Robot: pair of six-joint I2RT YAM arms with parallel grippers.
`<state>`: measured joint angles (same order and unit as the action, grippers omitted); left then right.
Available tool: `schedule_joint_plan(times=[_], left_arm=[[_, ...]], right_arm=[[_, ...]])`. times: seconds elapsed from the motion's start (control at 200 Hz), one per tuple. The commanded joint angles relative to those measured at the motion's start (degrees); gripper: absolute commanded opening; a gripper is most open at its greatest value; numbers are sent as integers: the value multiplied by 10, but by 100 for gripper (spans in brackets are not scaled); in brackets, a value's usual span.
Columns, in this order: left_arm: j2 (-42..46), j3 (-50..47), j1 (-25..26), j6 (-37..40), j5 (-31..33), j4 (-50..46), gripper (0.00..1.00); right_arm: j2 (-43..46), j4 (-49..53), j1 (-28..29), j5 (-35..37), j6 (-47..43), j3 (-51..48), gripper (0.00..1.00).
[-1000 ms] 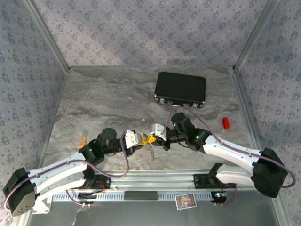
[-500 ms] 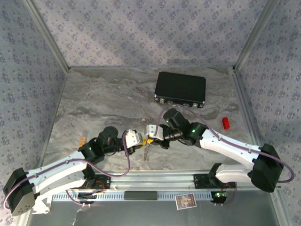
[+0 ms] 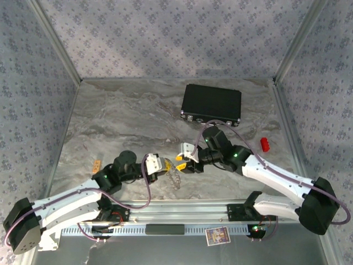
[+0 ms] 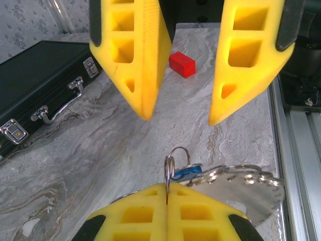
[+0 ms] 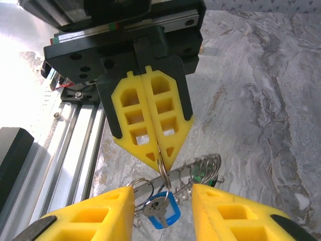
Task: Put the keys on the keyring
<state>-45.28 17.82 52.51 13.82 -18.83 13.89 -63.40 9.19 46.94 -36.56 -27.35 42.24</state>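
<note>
Left pincer (image 4: 167, 187) pinching blue key's ring, right pincer (image 4: 180, 116) parted

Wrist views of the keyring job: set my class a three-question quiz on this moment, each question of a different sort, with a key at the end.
1. True or false: the right gripper has its jaws shut.
2. Fill in: the small block lying right of the black case is ___ in colour.
3. The left gripper pinches: A the case's handle; B a small metal ring carrying the blue key; C the block.
Key: 1 false, they stand open; 2 red; 3 B.
</note>
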Motion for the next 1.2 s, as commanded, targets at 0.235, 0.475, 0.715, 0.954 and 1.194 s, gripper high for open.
schedule_joint_plan(times=[0.235,0.475,0.715,0.954,1.194], left_arm=[[8,-18,1,-30,-8,91,0],[8,-17,1,-30,-10,91,0],[10,-14,1,-27,-11,89,0],[12,-14,1,-27,-14,96,0],[16,-18,0,-28,-26,116,0]], right_arm=[[-1,-74,-2,2,55,-44,33],[-5,-77,-2,16,54,-42,24],[-9,-62,-2,20,53,-38,15],[-8,-53,-2,18,52,-35,1],[-26,-59,0,21,54,-37,0]])
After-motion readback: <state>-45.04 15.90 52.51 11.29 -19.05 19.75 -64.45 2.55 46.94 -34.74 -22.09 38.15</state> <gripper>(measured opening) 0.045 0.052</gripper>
